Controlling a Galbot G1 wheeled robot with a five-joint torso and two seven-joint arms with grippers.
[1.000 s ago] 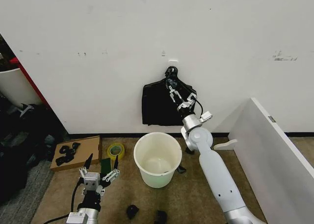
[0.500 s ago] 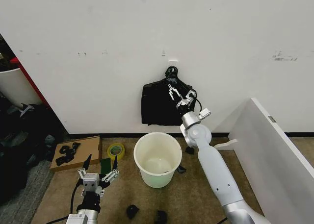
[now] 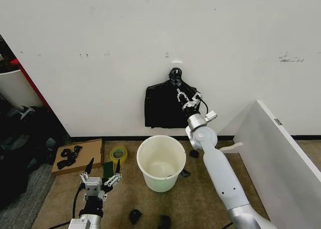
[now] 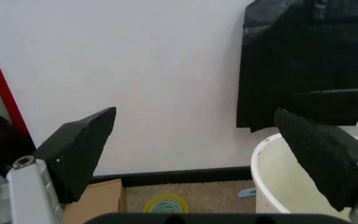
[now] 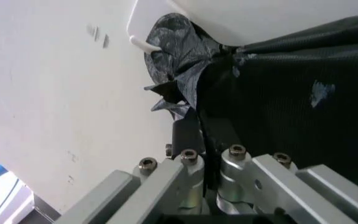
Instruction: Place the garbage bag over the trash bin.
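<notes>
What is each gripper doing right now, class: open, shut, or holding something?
Left gripper: open, empty, low beside the trash bin.
Right gripper: raised at the wall, shut on the hanging black bag bundle.

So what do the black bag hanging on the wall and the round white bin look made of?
The black bag on the wall: thin plastic film, judging by its creases and faint sheen. The round white bin: apparently rigid plastic, smooth with a rolled rim.

Left gripper spread wide, garbage bag on wall, trash bin below
</notes>
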